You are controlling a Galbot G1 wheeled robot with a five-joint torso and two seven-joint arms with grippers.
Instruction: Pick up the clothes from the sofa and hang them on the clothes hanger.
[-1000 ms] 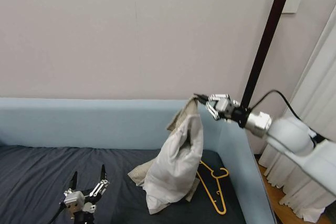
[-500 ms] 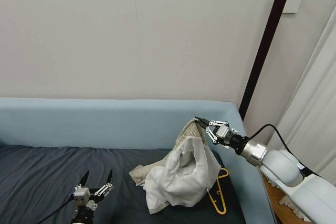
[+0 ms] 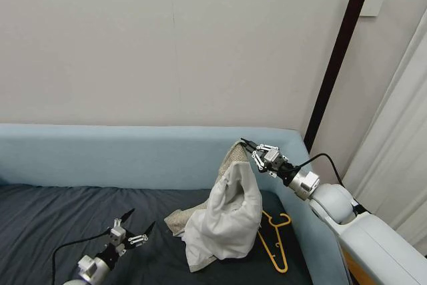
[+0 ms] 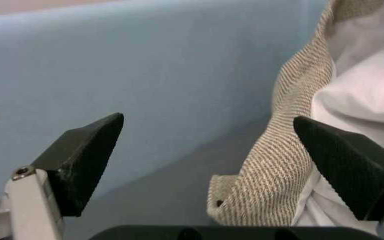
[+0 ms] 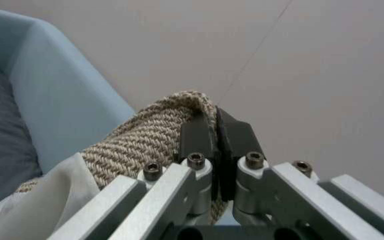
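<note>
**A:** What are the right fingers (image 5: 195, 136) doing?

**B:** They are clenched on a fold of herringbone cloth. The right gripper (image 3: 245, 145) holds the clothes (image 3: 227, 218) by that top edge, just in front of the sofa (image 3: 100, 158) backrest, near its right corner.

**A:** And the rest of the bundle?

**B:** A woven garment with a white lining hangs bunched from the grip. Its lower end rests on the dark seat cushion (image 3: 47, 218).

**A:** The other side?

**B:** The left gripper (image 3: 139, 221) sits low over the seat, left of the bundle. Its fingers are spread wide with nothing between them. In the left wrist view the woven cloth is near one fingertip.

**A:** Anything around them?

**B:** A yellow hanger (image 3: 273, 241) lies on the cushion just beside the clothes, and a dark rack post (image 3: 337, 58) rises behind the sofa's right end
</note>
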